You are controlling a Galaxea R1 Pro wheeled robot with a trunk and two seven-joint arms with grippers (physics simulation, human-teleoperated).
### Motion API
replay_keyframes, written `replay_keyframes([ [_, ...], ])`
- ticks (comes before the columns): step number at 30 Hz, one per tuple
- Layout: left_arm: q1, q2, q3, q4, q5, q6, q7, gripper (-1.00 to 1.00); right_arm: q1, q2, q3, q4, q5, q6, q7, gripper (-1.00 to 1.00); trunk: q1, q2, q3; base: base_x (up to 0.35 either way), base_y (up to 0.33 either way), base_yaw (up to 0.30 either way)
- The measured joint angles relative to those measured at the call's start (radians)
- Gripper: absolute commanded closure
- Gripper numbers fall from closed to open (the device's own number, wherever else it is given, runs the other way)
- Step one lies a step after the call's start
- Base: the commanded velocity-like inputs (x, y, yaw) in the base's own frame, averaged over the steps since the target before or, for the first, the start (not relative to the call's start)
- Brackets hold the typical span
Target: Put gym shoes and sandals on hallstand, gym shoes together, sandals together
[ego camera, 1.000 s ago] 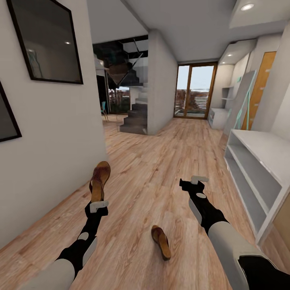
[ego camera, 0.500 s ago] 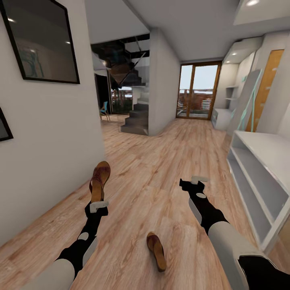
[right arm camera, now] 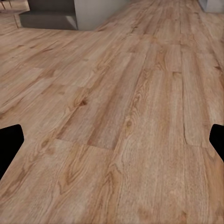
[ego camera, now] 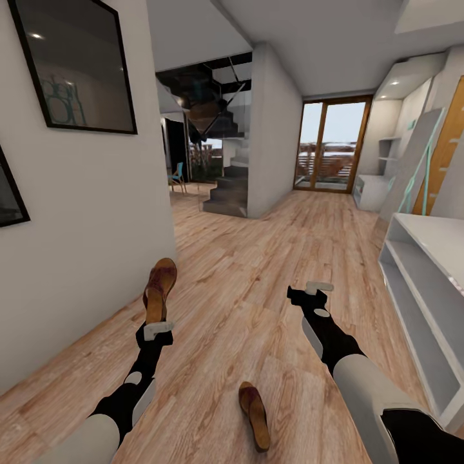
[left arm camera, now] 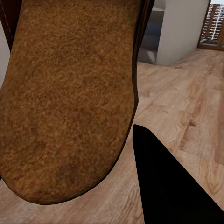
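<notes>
One brown sandal (ego camera: 160, 287) is off the floor, held upright by my left gripper (ego camera: 155, 316), which is shut on its heel end. In the left wrist view its tan sole (left arm camera: 70, 102) looms close, with one dark finger (left arm camera: 163, 186) beside it. The second sandal (ego camera: 254, 414) lies on the wood-plank corridor floor (ego camera: 258, 290) between my arms, close to my base. My right gripper (ego camera: 310, 290) hovers open over bare floor, its fingertips (right arm camera: 9, 144) far apart with nothing between them. The light-grey hallstand (ego camera: 430, 237) stands at the right edge. The gym shoes are out of view.
A white wall (ego camera: 90, 212) with dark framed pictures runs along the left. A tall mirror (ego camera: 412, 167) leans beyond the hallstand. A staircase (ego camera: 225, 190) and a glass door (ego camera: 332, 148) lie at the corridor's far end.
The whole picture has shifted, so the camera moved: the hallstand now sits further right and the floor sandal lower. Both arms keep their pose, the left still holding its sandal.
</notes>
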Motion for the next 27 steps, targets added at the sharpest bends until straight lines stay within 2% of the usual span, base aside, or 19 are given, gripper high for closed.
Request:
replay_keyframes([
  [8,0.000,0.000,-0.001,0.000,-0.001,0.000,-0.001,1.00,0.000,0.000,0.000,0.019,-0.001,0.001,0.003,-1.00,0.000,0.000,0.000,0.003,0.000,0.001],
  [13,-0.001,0.000,-0.001,-0.005,-0.002,0.001,-0.001,1.00,0.000,0.000,0.000,0.142,-0.001,0.001,0.004,-1.00,0.000,0.000,0.000,0.000,0.000,0.000],
  [22,-0.006,0.001,0.001,-0.013,-0.002,0.008,-0.011,1.00,0.000,0.001,0.000,0.290,-0.002,0.000,0.006,-1.00,0.000,0.000,0.000,0.000,0.000,0.000],
  [26,-0.008,0.000,0.000,-0.045,-0.003,0.070,-0.053,1.00,0.000,0.002,0.001,0.358,-0.001,-0.001,0.007,-1.00,0.000,0.000,0.000,0.000,0.000,0.000],
  [27,-0.009,0.000,-0.001,-0.077,-0.005,0.112,-0.083,1.00,0.000,0.002,0.001,0.376,-0.001,-0.002,0.008,-1.00,0.000,0.000,0.000,0.000,0.000,0.000],
])
